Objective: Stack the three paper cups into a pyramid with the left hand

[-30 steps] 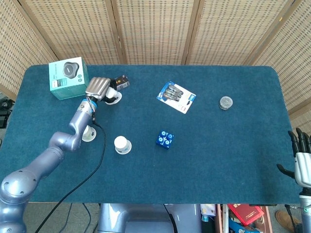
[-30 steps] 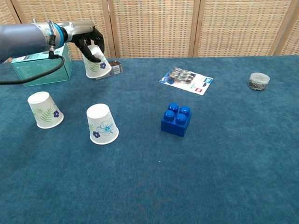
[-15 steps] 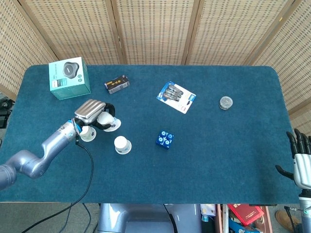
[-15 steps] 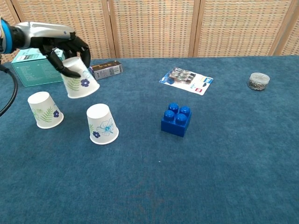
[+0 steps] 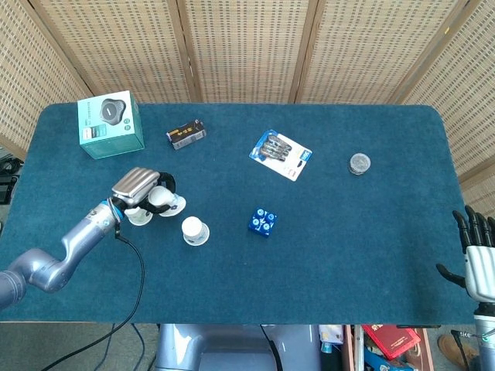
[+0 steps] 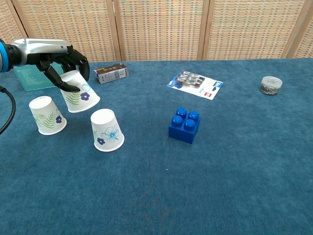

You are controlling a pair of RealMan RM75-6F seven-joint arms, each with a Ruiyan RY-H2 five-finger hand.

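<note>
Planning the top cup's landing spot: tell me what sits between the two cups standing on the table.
Nothing; only bare cloth separates the left cup and right cup, clearest in the chest view. The left hand holds the third cup, tilted.

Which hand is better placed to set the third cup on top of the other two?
The left hand: it already holds the third cup, tilted, just above and between the two standing cups. The right hand hangs empty past the table's far right edge, away from all the cups.

White paper cups with blue-flower and green-leaf prints, dark blue tablecloth, blue brick, teal box
</note>
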